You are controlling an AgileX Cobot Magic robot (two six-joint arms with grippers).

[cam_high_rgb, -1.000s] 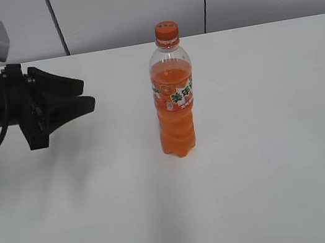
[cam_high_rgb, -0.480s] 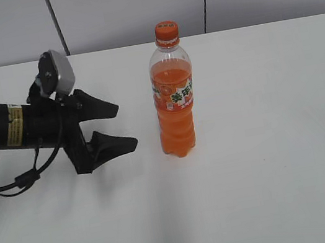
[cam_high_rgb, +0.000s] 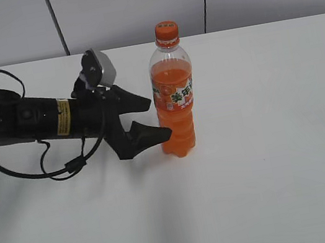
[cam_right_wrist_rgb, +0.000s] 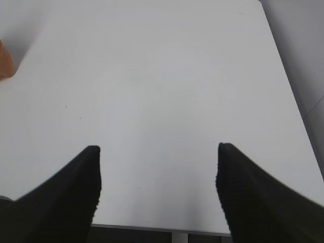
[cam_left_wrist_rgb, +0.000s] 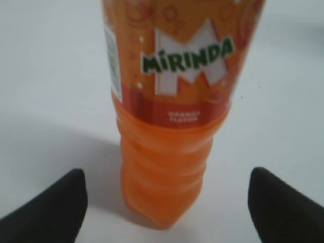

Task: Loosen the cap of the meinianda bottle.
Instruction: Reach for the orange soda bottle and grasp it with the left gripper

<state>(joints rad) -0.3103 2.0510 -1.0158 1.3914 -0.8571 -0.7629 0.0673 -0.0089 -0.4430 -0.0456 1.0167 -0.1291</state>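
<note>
The bottle (cam_high_rgb: 174,94) is standing upright near the middle of the white table (cam_high_rgb: 282,157), orange drink inside, cap (cam_high_rgb: 166,31) sitting on top. Its label is showing Chinese characters in the exterior view; in the left wrist view the bottle (cam_left_wrist_rgb: 174,116) is reading "MIRINDA" in green letters on a white M shape, with small white text below that looks like "ORANGE FLAVOR" but is blurry. A yellow sticker is showing on the left arm (cam_high_rgb: 23,117), print too small to read. The left gripper (cam_high_rgb: 149,119) is reaching in from the left with jaws spread wide, fingertips just beside the bottle's lower body, not clamping it; the wrist view is showing the ribbed part sitting between the two black fingers (cam_left_wrist_rgb: 55,207) with gaps on both sides. Compared with half a second ago, the left arm is further right, now close to the bottle, while the bottle is staying put. The right gripper (cam_right_wrist_rgb: 157,167) is hanging open over bare table, holding nothing, an orange sliver at the far left edge.
</note>
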